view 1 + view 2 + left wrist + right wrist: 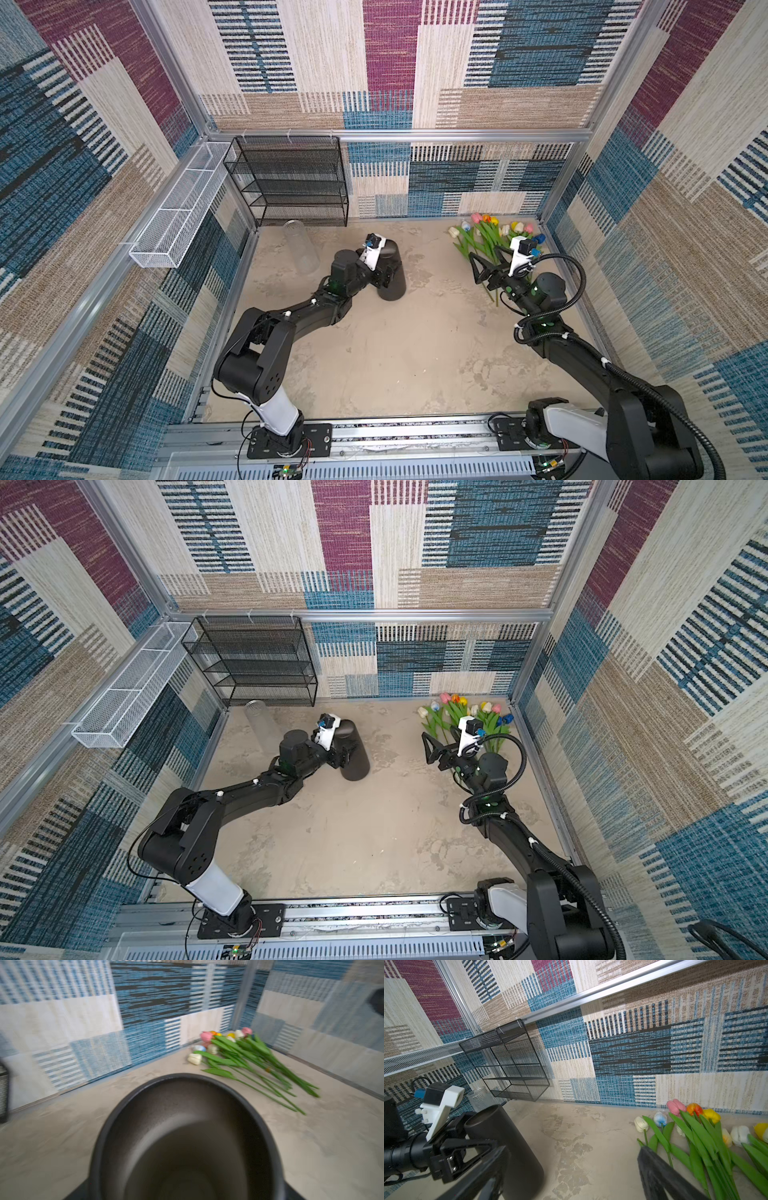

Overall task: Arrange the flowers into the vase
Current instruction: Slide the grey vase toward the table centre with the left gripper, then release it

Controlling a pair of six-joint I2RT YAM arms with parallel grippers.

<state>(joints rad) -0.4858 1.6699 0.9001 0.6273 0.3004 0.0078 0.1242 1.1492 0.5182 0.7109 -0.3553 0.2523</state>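
Note:
A black cylindrical vase [392, 272] [355, 750] is held upright over the table left of centre, and my left gripper [385, 279] [347, 756] is shut on its side. The left wrist view is blurred and looks down into the vase's empty mouth [187, 1078], which hides that gripper's fingers. The flowers [490, 237] [461, 715] [249, 1057] [706, 1136], tulips with green stems, lie in a pile at the back right corner, heads toward the wall. My right gripper [486, 259] [440, 739] [575, 1149] hangs open and empty above their stem ends. The vase [504, 1136] also shows in the right wrist view.
A clear glass jar [301, 249] [262, 725] [480, 1098] stands behind the left arm, in front of a black wire shelf [291, 183] at the back wall. A white mesh basket [178, 208] hangs on the left wall. Patterned walls close in three sides.

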